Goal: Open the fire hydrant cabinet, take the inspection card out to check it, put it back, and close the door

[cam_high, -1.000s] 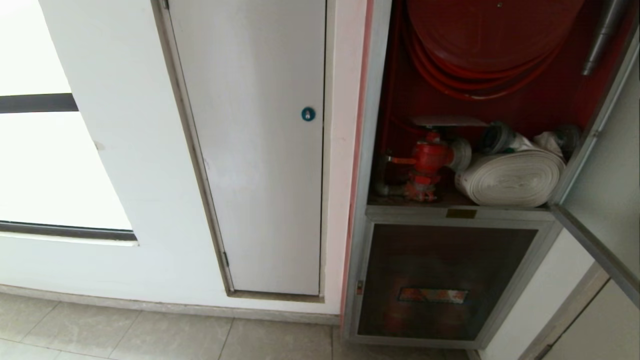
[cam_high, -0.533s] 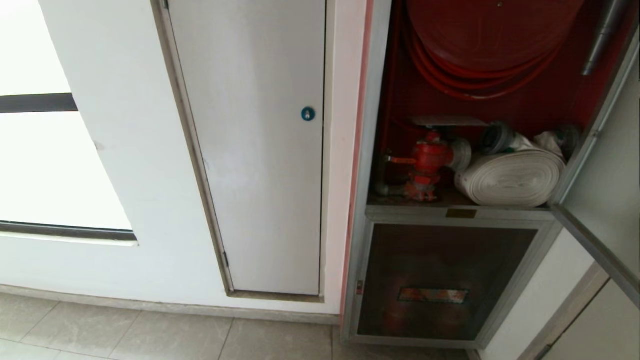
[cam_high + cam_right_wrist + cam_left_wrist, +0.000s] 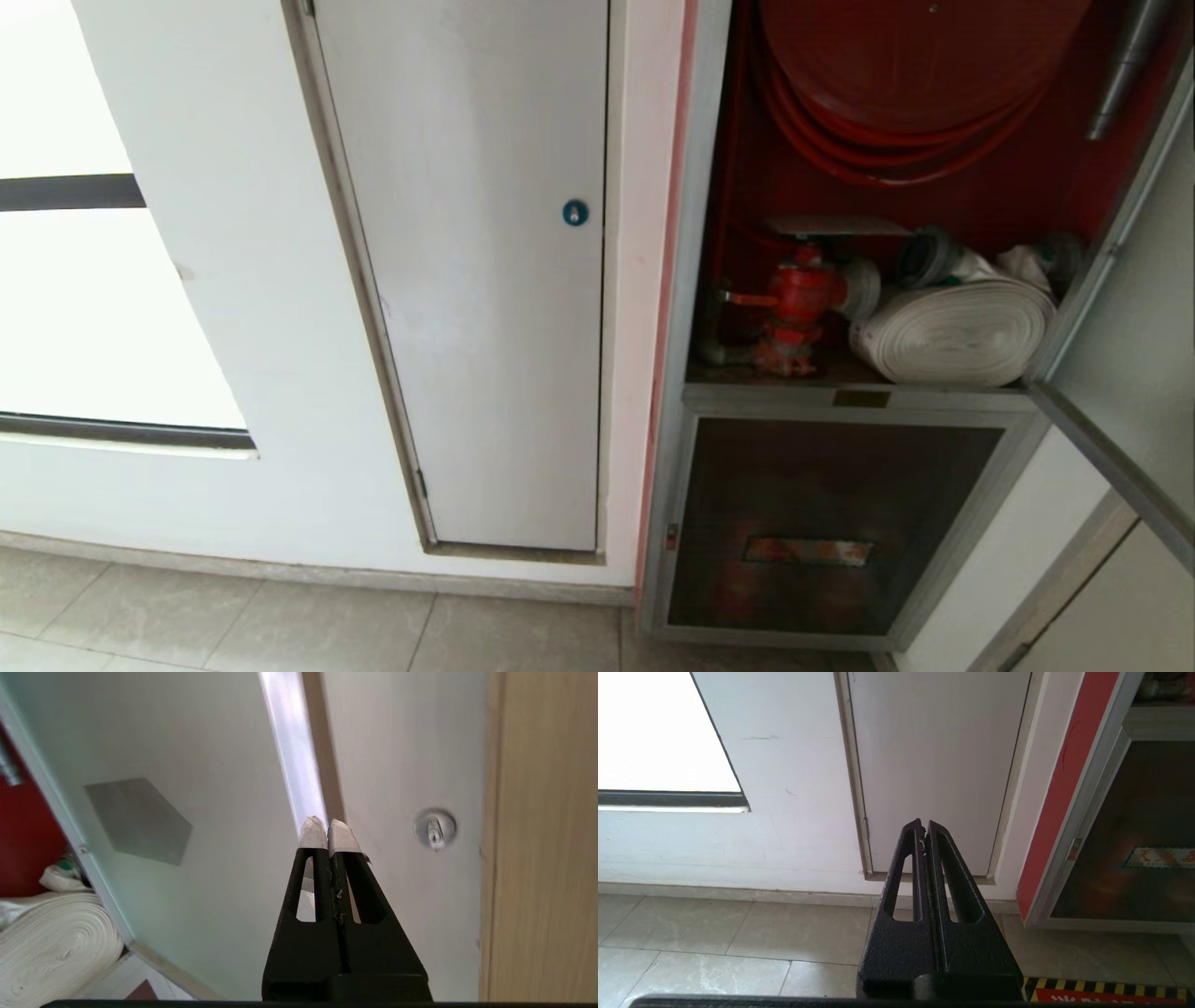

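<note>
The right pincer (image 3: 329,828), clenched on nothing, points at the silver frame edge of the swung-open frosted glass door (image 3: 196,765). Beside that pincer, past the door, the red-lined silver fire hydrant cabinet (image 3: 686,280) holds one white rolled hose (image 3: 952,331), one red valve (image 3: 803,294) and one red hose reel (image 3: 915,56). The left pincer (image 3: 924,828), also clenched empty, hangs low before one plain white panel (image 3: 938,756).

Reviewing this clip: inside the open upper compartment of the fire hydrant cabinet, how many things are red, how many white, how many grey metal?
Red: 2, the hose reel and the hydrant valve
White: 1, the rolled hose
Grey metal: 1, the nozzle
Total: 4
</note>
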Tool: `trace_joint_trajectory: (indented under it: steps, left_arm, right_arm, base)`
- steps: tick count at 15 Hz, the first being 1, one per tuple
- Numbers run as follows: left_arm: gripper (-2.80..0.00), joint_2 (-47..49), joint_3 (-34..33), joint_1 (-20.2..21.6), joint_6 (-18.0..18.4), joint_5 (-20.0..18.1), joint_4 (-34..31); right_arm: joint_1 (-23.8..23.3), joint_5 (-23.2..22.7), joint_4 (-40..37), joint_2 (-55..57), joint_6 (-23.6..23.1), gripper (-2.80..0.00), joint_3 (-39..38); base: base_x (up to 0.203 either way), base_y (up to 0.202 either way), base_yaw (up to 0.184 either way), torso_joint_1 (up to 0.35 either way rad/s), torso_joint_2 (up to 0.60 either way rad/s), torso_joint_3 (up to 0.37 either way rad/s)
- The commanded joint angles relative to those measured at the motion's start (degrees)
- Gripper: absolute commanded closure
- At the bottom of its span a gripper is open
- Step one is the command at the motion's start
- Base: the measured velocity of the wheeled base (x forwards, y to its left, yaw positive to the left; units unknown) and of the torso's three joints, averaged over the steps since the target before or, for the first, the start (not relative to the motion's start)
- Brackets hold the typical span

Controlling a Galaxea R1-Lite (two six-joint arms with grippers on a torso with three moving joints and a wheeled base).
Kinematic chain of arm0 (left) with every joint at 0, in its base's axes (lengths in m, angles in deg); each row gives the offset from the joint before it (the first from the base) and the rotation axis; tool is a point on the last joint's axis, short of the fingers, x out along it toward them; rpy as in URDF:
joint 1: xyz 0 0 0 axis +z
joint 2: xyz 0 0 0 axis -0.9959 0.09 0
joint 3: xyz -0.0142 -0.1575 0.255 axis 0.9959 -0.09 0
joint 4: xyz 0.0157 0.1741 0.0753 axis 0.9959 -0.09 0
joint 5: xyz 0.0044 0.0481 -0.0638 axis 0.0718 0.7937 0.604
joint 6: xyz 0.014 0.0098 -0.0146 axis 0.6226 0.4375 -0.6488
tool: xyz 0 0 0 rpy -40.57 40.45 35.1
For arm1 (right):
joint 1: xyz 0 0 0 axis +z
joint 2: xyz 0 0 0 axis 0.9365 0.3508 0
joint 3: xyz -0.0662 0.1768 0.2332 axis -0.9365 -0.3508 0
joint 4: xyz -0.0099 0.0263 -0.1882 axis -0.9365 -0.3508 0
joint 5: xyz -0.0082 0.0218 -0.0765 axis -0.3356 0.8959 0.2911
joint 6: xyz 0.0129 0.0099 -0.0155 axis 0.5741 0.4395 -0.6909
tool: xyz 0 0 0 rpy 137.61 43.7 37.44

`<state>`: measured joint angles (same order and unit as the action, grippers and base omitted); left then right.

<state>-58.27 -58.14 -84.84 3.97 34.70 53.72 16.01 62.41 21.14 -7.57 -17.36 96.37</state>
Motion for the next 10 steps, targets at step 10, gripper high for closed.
trace_joint_trajectory:
  steps: [10]
  left_arm:
    - [0.0,0.0,-0.4,-0.1,0.0,0.0,0.0]
  right_arm:
    - [-21.2,-10.2,5.2,5.5,19.9,0.0,-1.7]
  base:
    - [0.0,0.0,0.0,0.0,0.0,0.0]
